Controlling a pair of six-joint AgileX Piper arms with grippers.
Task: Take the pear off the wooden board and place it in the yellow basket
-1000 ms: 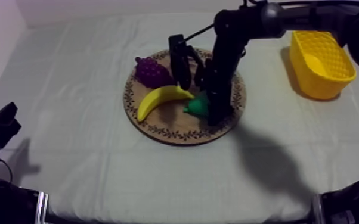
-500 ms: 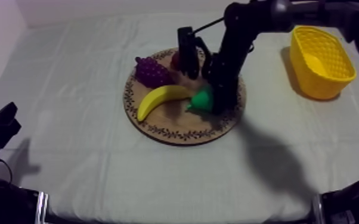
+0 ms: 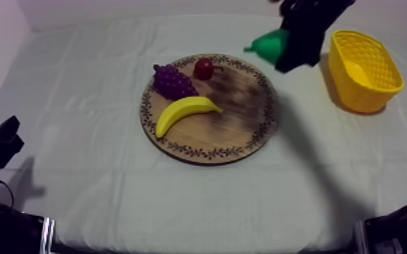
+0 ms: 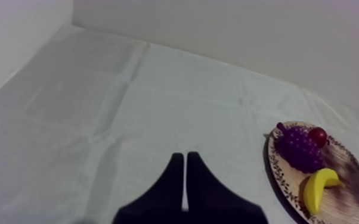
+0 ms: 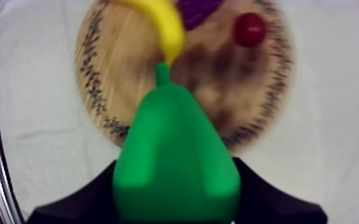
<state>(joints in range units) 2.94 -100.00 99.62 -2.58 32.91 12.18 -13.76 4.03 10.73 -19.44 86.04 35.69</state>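
step: carry leg. The pear is off the board and not yet in the basket.
pear (image 3: 269, 45): green, held in the air in the top view, just past the wooden board (image 3: 236, 116) rim at about 1 o'clock, between the board and the yellow basket (image 3: 363, 94). Stem points to 9 o'clock, back toward the board.
right gripper (image 3: 286, 55): black fingers clamped on the pear. In the right wrist view one finger (image 5: 89, 199) sits on each side of the wide lower body, with the stem end clear.
basket: at 3 o'clock from the pear and near it, 2 o'clock from the board, open side up.
board load: banana (image 3: 182, 113) at 8 o'clock, bunch of grapes (image 3: 172, 81) at 10 o'clock, small red fruit (image 3: 204, 67) at 12 o'clock. All are clear of the gripper.
left gripper (image 4: 185, 179): parked low at 8 o'clock of the table, fingers together in a narrow wedge with nothing between them, well apart from the board.
next (my read): move toward 3 o'clock until the pear is over the basket mouth, then descend inside the walls and open the fingers.
watch: the near basket wall is the first thing in the path. I can't judge clearance over the rim from the slanted top view, so keep height until past it.
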